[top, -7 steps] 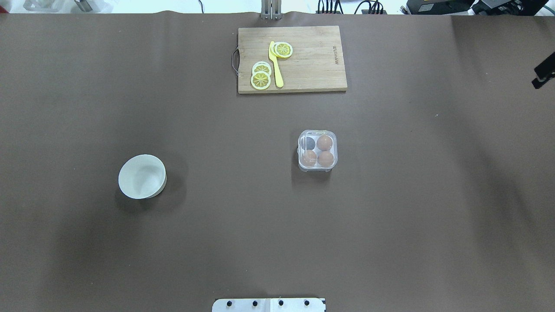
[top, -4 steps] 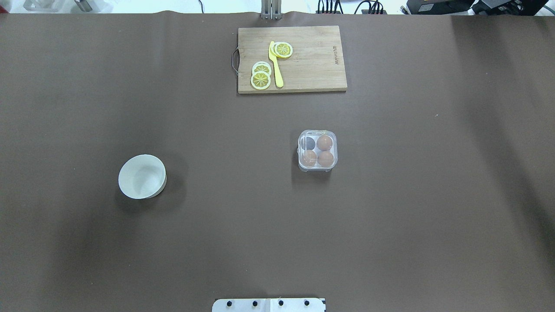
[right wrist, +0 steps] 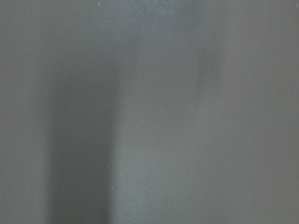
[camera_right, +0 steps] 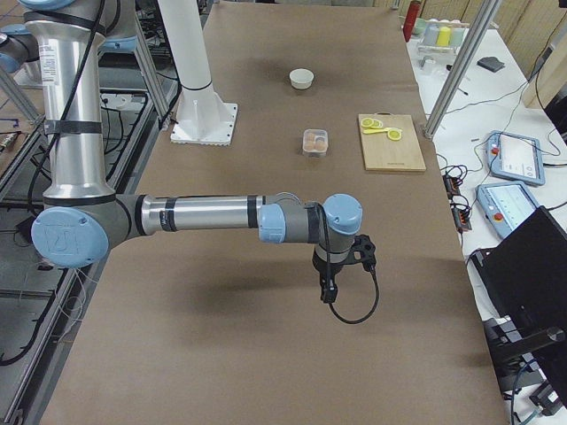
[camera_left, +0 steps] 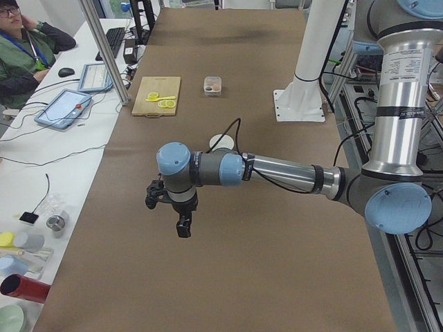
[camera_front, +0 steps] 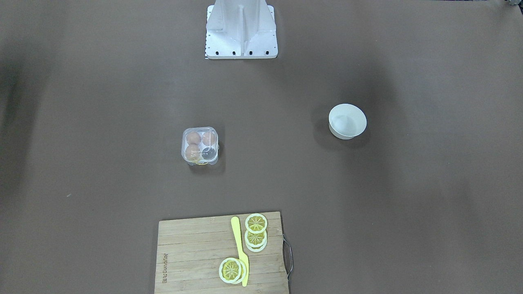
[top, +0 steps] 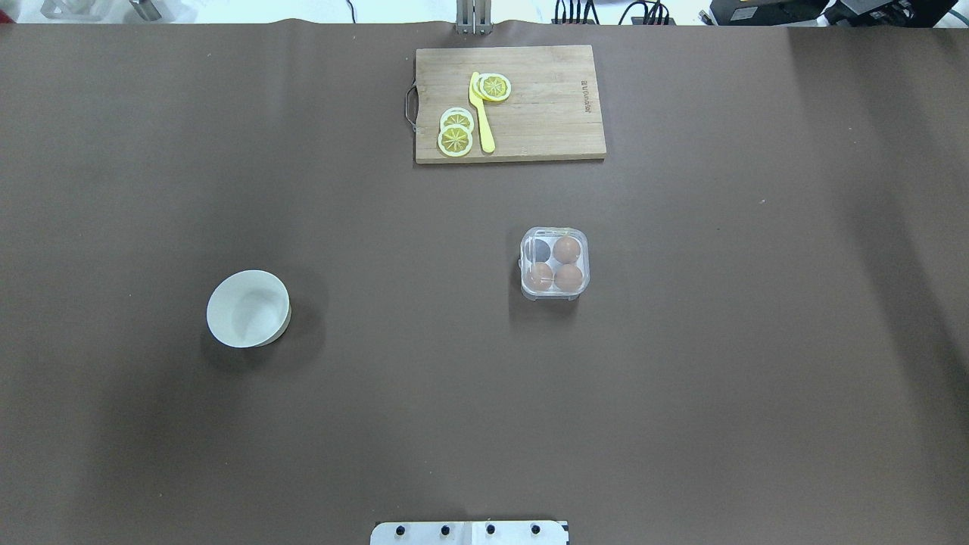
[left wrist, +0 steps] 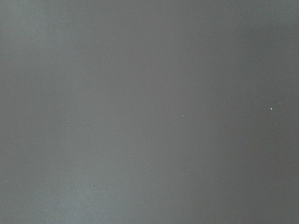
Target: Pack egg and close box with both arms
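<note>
Left gripper (camera_left: 183, 228) | right gripper (camera_right: 327, 290) | box (top: 554, 263) well apart from both

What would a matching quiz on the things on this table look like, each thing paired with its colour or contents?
Things:
1. box
2. bowl
3. knife
4. cutting board

Descriptions:
A. yellow
B. clear, with three eggs inside
C. wooden, with lemon slices on it
D. white

Pairs: 1-B, 2-D, 3-A, 4-C.
</note>
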`<act>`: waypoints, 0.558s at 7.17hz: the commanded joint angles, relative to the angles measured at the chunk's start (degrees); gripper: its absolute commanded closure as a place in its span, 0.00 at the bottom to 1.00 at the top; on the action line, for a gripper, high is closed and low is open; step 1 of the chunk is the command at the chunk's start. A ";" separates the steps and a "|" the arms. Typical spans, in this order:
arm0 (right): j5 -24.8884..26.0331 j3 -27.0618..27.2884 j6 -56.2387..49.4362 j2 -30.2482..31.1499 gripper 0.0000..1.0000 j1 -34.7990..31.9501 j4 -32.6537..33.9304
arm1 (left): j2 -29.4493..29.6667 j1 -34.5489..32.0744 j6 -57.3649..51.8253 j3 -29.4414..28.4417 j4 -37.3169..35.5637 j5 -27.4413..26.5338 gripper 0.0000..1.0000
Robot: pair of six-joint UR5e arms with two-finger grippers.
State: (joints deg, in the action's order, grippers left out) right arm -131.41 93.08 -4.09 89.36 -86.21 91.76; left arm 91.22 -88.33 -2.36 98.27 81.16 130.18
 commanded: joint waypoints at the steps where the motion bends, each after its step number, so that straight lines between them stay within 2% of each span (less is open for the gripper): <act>1: 0.02 0.17 0.92 -0.24 0.00 0.08 -0.62 | 0.18 0.00 0.33 0.34 0.48 0.07 0.02; 4: -0.16 0.00 0.84 0.11 0.00 0.08 -0.62 | -0.17 0.00 0.07 2.98 0.57 0.07 0.02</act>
State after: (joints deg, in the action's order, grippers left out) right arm -131.43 93.11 -3.25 89.20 -86.14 91.15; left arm 91.17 -88.33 -2.08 100.65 81.58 130.25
